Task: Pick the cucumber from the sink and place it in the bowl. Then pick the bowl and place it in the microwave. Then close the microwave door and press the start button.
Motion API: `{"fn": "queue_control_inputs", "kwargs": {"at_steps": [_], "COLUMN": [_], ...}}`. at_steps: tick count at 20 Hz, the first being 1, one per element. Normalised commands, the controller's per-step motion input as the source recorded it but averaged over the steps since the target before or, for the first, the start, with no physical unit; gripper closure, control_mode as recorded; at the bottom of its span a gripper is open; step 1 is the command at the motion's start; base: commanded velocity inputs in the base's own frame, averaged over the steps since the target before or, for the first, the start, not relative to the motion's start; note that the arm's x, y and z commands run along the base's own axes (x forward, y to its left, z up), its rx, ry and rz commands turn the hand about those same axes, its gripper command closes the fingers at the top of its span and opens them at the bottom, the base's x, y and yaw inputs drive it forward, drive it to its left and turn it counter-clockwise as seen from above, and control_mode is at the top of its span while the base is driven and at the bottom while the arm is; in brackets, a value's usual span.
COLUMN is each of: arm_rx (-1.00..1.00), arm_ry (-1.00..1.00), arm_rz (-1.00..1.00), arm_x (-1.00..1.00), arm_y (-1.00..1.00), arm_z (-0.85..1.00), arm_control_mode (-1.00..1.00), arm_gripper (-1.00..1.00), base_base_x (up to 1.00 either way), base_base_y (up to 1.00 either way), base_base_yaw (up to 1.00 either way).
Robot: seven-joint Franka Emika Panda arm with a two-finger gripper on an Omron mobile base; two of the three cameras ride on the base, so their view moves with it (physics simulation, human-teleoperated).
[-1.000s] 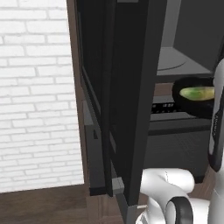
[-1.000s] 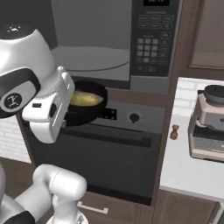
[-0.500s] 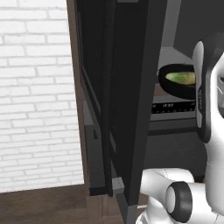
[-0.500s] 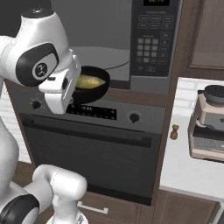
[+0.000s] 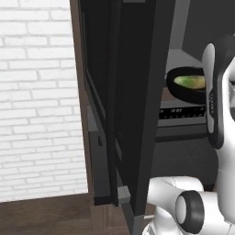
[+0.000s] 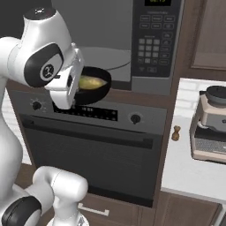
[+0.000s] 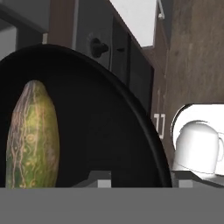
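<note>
— At the microwave's open front edge, what is the claw doing?

— Its tips sit either side of the bowl's near rim, mostly cut off; whether they pinch it I cannot tell.

— And the bowl's contents?

— The cucumber lies inside, oblong, mottled yellow-green, against smooth black. From the right base view the bowl is at the lip of the grey cavity, above the oven.

— The microwave door?

— Swung wide, a dark slab hiding most of the left base view; the white arm covers the bowl's right side.
</note>
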Motion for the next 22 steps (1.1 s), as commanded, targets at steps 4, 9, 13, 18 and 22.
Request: {"fn": "queue_control_inputs", "kwargs": {"at_steps": [4, 9, 13, 18, 22], "arm_rx": [0.00, 0.00, 0.00, 0.00, 0.00], "arm_ry": [-0.10, -0.05, -0.09, -0.12, -0.15], "arm_rz": [0.00, 0.00, 0.00, 0.00, 0.00], "arm_x": [0.44, 0.58, 0.62, 0.04, -0.45], "arm_y": [0.00, 0.07, 0.05, 0.00, 0.00], "arm_z": [0.21, 0.01, 0.00, -0.01, 0.00], "arm_control_mode": [-1.00, -1.00, -1.00, -1.00, -1.00], "arm_gripper": [1.00, 1.00, 1.00, 1.00, 1.00], "base_base_x": [0.00, 0.00, 0.00, 0.00, 0.00], "base_base_y": [0.00, 0.00, 0.00, 0.00, 0.00], "base_base_yaw": [0.00, 0.00, 0.00, 0.00, 0.00]}}
